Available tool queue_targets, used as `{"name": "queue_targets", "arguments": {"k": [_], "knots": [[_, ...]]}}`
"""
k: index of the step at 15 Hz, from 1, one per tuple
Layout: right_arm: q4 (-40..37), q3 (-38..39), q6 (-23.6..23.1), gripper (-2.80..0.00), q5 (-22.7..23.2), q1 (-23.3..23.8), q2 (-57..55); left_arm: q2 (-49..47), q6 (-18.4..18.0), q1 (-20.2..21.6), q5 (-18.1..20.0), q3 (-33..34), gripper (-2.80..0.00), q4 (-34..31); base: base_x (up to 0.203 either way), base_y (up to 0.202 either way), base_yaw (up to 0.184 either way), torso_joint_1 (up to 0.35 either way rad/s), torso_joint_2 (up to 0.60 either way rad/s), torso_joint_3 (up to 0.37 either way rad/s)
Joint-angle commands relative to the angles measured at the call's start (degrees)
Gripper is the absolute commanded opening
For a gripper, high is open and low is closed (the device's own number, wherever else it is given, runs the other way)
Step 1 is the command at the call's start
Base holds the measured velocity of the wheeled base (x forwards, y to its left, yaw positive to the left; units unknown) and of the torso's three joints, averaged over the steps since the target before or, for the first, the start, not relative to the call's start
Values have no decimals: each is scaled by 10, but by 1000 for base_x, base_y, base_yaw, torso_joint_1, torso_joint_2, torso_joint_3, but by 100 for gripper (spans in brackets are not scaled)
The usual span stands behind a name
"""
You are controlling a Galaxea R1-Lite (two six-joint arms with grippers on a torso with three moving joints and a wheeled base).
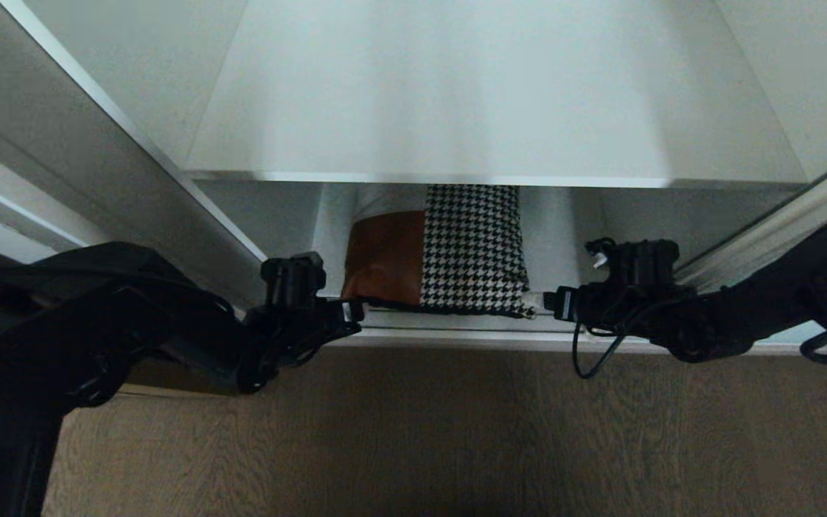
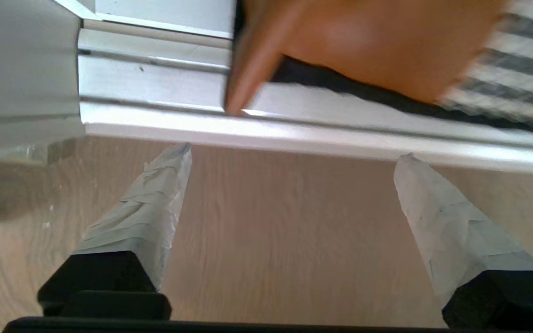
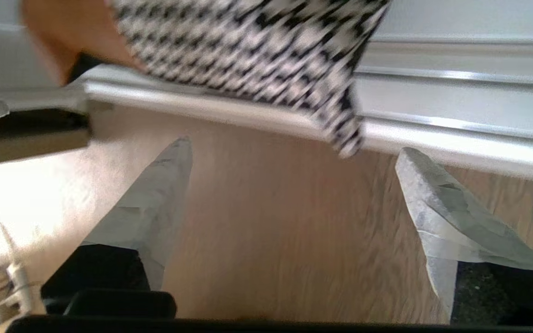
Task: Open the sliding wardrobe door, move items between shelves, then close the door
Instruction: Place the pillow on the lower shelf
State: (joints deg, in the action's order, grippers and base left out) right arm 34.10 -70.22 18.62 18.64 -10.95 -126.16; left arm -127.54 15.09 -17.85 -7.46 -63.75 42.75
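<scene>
The cushion-like bag (image 1: 436, 251) is lying on the bottom shelf (image 1: 564, 237) of the wardrobe, its tan leather part toward nine o'clock and its black-and-white houndstooth part toward three o'clock. Its black underside is resting along the shelf's front edge, and one houndstooth corner is hanging just past the silver sliding track (image 1: 456, 332) at the wardrobe's foot. Above it, toward twelve o'clock, the upper shelf (image 1: 485, 108) is spreading wide and white between the white side walls.

The left gripper (image 1: 356, 312) is hovering at the bag's nine o'clock, just beside the leather corner. In the left wrist view, its taped fingers (image 2: 151, 217) are standing wide apart with nothing between them but wood floor (image 1: 456, 438).

The right gripper (image 1: 551, 301) is hovering at the bag's three o'clock, just beside the hanging houndstooth corner. In the right wrist view its fingers (image 3: 155, 203) are likewise spread wide and gripping nothing, the bag (image 3: 248, 51) lying just beyond their tips.

A metal door frame (image 1: 97, 179) is slanting away toward ten o'clock.
</scene>
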Motion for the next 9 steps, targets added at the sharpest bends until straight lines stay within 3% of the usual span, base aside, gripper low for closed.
{"name": "queue_targets", "arguments": {"k": [1,9], "knots": [[6,57,1,0,1,-8,66,73,2,-9,-2,64,0,19,0,0,0,0,0,0],[3,260,0,0,-4,-48,253,289,1,-15,-21,229,0,0,0,0,0,0,0,0]]}}
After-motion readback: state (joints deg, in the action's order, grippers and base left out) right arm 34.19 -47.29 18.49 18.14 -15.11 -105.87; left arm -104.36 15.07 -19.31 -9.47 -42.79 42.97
